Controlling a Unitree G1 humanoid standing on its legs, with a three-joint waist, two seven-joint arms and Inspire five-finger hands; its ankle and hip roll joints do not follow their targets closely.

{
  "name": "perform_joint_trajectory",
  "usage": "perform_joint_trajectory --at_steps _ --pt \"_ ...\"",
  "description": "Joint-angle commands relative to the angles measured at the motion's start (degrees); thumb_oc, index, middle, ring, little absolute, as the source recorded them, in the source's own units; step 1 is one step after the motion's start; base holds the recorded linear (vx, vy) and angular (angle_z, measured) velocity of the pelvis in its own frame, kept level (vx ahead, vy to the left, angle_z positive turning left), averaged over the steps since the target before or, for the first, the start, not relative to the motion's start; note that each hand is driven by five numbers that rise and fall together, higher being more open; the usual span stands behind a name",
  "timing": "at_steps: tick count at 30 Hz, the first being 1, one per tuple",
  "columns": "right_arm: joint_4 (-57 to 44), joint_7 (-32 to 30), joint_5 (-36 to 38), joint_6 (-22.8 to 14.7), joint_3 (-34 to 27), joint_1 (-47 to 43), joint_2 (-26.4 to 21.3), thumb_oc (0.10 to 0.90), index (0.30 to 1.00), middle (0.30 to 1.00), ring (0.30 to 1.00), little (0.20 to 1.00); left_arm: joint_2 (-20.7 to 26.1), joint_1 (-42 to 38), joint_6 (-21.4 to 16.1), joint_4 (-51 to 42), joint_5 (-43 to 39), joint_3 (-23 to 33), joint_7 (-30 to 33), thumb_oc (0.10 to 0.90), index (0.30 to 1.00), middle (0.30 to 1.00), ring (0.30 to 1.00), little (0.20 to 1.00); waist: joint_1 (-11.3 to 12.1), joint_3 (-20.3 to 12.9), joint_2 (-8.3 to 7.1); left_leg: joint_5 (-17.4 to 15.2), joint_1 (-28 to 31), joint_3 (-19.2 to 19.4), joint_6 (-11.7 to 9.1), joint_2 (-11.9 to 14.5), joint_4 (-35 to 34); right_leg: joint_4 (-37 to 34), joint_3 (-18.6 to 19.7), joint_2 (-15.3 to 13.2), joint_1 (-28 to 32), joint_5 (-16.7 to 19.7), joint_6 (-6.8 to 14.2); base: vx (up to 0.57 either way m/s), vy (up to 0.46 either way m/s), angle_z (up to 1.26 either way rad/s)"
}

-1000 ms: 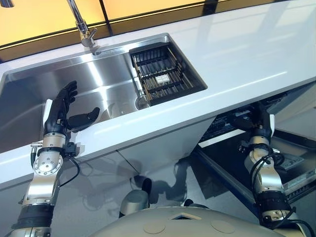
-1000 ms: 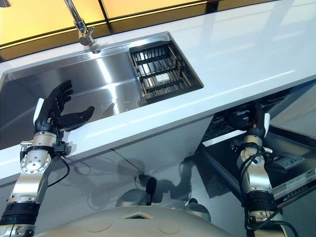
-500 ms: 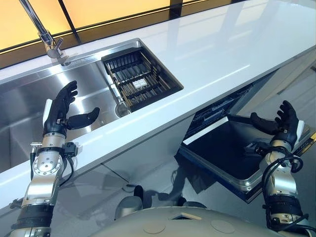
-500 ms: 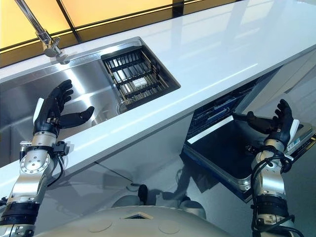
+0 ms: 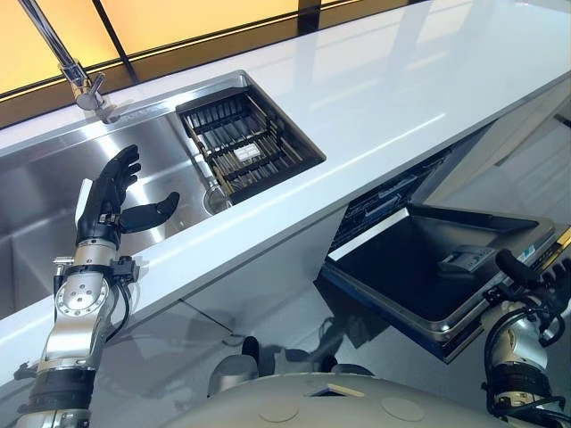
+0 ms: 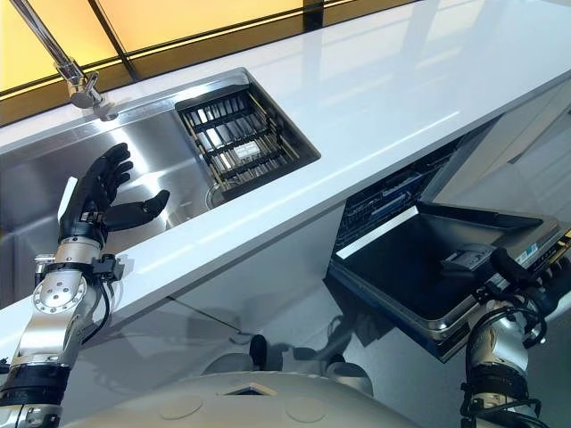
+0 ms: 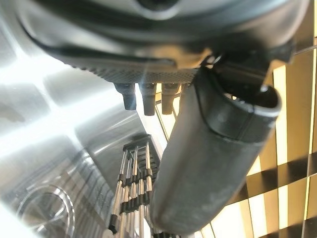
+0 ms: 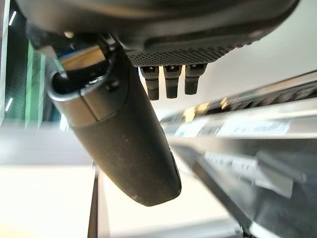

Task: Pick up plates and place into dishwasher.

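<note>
The dishwasher door (image 5: 419, 267) hangs open below the white counter (image 5: 401, 98), its dark inner face turned up. A wire rack (image 5: 384, 198) shows inside the machine under the counter edge. My right hand (image 5: 533, 278) is at the door's outer edge, fingers (image 8: 171, 82) straight and thumb out, holding nothing. My left hand (image 5: 109, 194) is raised over the steel sink (image 5: 45, 192), open and empty, with its thumb (image 7: 213, 163) spread.
A dark slatted drainer basket (image 5: 245, 147) sits in the sink's right end beside the drain (image 5: 214, 198). A tall tap (image 5: 76, 76) rises behind the sink. Grey floor lies below the door.
The view has panned right. The dishwasher door has stayed open and my right hand has moved out to its outer edge. The left hand has kept its pose.
</note>
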Motion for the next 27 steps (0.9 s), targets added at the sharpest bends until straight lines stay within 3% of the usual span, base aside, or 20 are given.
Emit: perform_joint_trajectory --at_steps 1,6,10,15,18,22,25,27 --pt "0.95 0.38 3.42 -8.37 -3.14 -5.26 -3.74 0.8 0.9 0.9 0.9 0.9 6.16 -10.05 -8.7 -0.17 -4.99 2.74 -0.04 0.8 0.9 0.9 0.9 0.9 -0.68 -2.21 1.24 -7.24 4.31 2.87 2.86 -1.92 0.42 6.7 -2.91 2.39 -2.72 -1.97 -0.32 0.0 -0.124 0.01" --pt "4.95 15.04 15.52 -7.76 -2.65 -3.29 -1.14 0.8 0.9 0.9 0.9 0.9 4.5 -10.1 -7.08 -1.2 -9.69 4.31 -1.47 0.8 0.9 0.9 0.9 0.9 -1.11 -1.83 1.74 -6.91 3.98 2.15 2.31 -1.82 0.42 6.86 -3.53 2.58 -2.87 -2.32 -0.8 0.01 -0.116 0.0" --pt "9.02 18.18 19.38 -9.14 -2.32 -2.71 -1.37 0.8 0.9 0.9 0.9 0.9 3.81 -10.71 -7.38 -0.45 -9.82 4.41 -0.53 0.8 0.9 0.9 0.9 0.9 -1.52 -0.82 2.55 -6.29 3.03 1.88 1.47 -1.57 0.48 7.31 -3.8 2.51 -3.63 -2.76 -1.14 -0.03 -0.084 0.0" --pt "10.05 30.17 30.76 -11.54 -1.76 -4.62 -3.08 0.8 0.9 0.9 0.9 0.9 2.73 -12.26 -9.17 -1.05 -8.65 2.07 2.69 0.8 0.9 0.9 0.9 0.9 -1.58 1.78 5.45 -4.86 -0.84 0.15 0.14 -1.84 1.05 9.0 -3.92 1.95 -6.56 -4.3 -2.01 -0.11 0.001 0.03" --pt "10.08 40.16 34.93 -9.55 -0.33 -6.01 -4.03 0.8 0.9 0.9 0.9 0.9 1.67 -12.82 -10.46 -1.59 -8.5 1.03 4.19 0.8 0.9 0.9 0.9 0.9 -1.52 3.53 7.39 -3.41 -3.57 -0.43 -0.64 -2.03 1.36 9.57 -4.22 1.61 -8.32 -4.81 -2.65 -0.14 0.061 0.03" --pt "14.02 50.63 36.91 -3.42 -0.19 -6.04 -4.91 0.8 0.9 0.9 0.9 0.9 1.53 -12.83 -10.87 -1.36 -8.67 1.62 3.71 0.8 0.9 0.9 0.9 0.9 -1.45 4.41 8.08 -2.71 -5.23 0.01 -1.56 -1.81 2.2 9.93 -4.99 1.33 -8.98 -5.26 -3.06 -0.03 0.01 -0.03" --pt "18.92 51.93 36.65 0.65 -0.68 -6.13 -6.32 0.8 0.9 0.9 0.9 0.9 1.94 -12.91 -9.38 -1.79 -8.69 1.71 3.55 0.8 0.9 0.9 0.9 0.9 -1.0 3.95 7.86 -2.71 -5.48 0.07 -1.95 -1.51 2.99 10.58 -5.75 1.21 -8.89 -5.75 -3.2 0.06 -0.027 0.01" --pt "22.35 47.77 36.22 1.29 -1.42 -6.64 -7.65 0.8 0.9 0.9 0.9 0.9 2.34 -13.23 -8.79 -1.64 -8.68 1.07 3.74 0.8 0.9 0.9 0.9 0.9 -0.63 3.69 7.84 -2.96 -5.92 -0.39 -2.13 -1.38 4.14 11.65 -6.15 1.08 -9.27 -6.28 -3.42 0.07 -0.04 -0.01"
